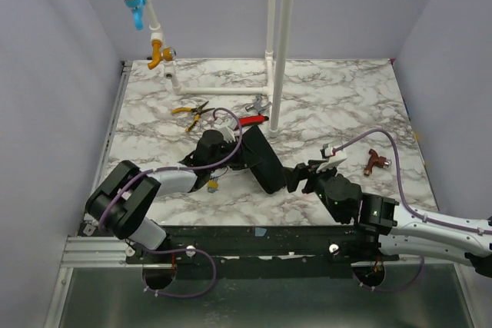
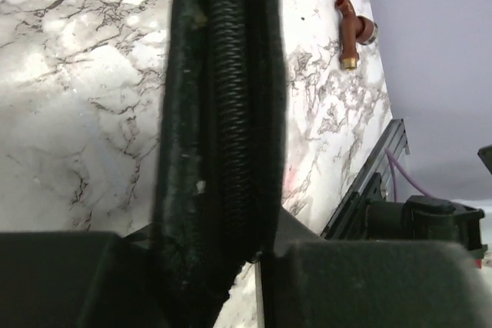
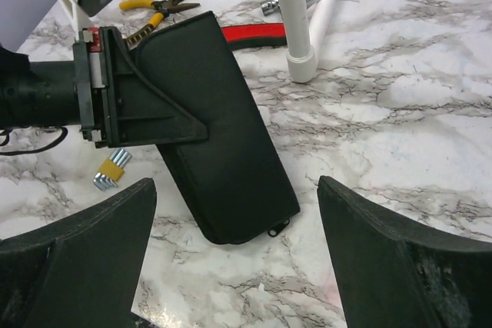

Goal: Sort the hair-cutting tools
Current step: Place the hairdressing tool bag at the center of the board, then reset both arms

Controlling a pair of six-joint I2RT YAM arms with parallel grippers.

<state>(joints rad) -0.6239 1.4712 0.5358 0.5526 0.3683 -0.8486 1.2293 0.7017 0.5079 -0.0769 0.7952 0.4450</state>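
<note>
Top external: The left gripper holds a black zip case [image 1: 261,163] above the marble table at frame centre, slanting from upper left to lower right. The left gripper [image 1: 229,146] is at the case's upper end. The right gripper [image 1: 305,174] is at its lower right end. Yellow-handled pliers [image 1: 192,110] and a red-handled tool [image 1: 252,120] lie above the case, toward the white pipe [image 1: 278,44]. A brown tap [image 1: 375,160] lies well apart at right. A small silver clip stack [image 1: 213,184] sits just left of the case.

Left wrist: The case [image 2: 223,113] is seen edge-on, running up the middle of the frame, and the zip is shut along the edge that shows. The left gripper [image 2: 223,274] is clamped on it, a dark finger [image 2: 61,282] on either side at the bottom. The brown tap [image 2: 350,30] is at upper right.

Right wrist: The right gripper [image 3: 234,190] is spread wide, with its fingers [image 3: 84,251] in the lower corners of the frame. The case's [image 3: 223,136] lower end lies between them, touching neither. The left gripper [image 3: 165,117] bites the case's left edge. The pliers [image 3: 154,7] and the red handle [image 3: 254,34] are along the top. The silver clips [image 3: 111,170] are at left.

The hair-cutting tools are not in sight in any view (what the case holds is hidden).
</note>
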